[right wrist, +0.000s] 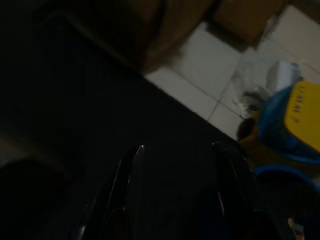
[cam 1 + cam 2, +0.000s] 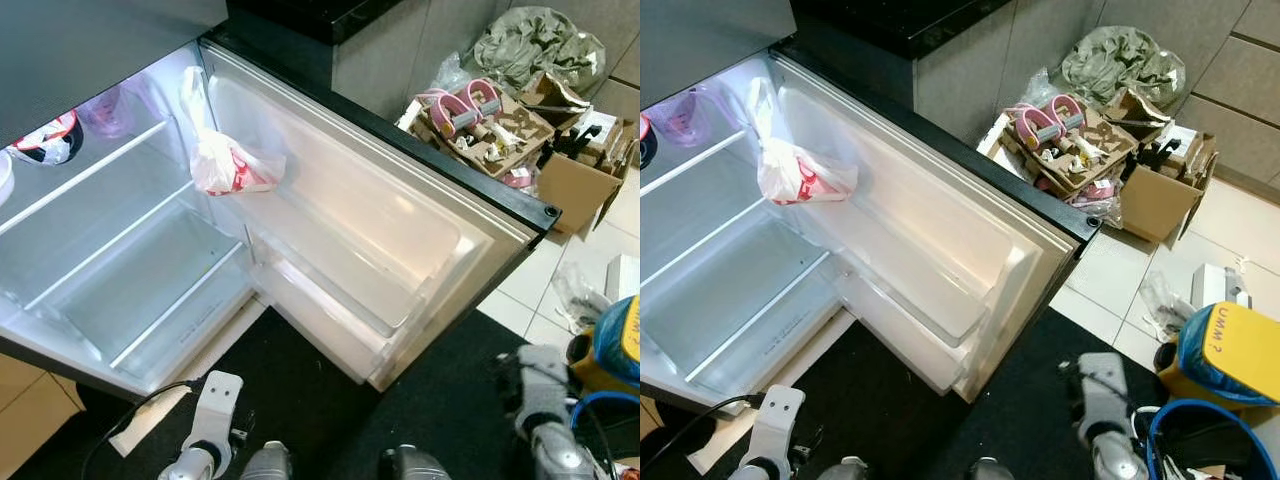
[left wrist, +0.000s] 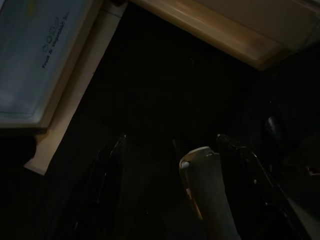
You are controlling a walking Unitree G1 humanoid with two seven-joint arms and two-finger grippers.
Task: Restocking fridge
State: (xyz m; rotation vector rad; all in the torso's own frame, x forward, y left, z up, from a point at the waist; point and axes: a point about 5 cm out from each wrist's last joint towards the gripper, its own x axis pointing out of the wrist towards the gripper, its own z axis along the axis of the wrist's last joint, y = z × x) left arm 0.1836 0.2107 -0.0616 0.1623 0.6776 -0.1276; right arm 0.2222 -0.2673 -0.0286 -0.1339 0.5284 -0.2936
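I see the open fridge with glass shelves; a white bag with red print sits in the door's upper rack, near the hinge. The door racks look otherwise bare. On the floor, a black mat lies before the fridge, meeting pale tiles. On the tiles stand cardboard boxes of clutter and a yellow and blue container.

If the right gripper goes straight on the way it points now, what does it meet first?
Most likely the black mat: the right gripper points down at it, fingers apart, nothing between. The white tiles and the blue-and-yellow container lie further along, though depth is hard to judge in this dark view.
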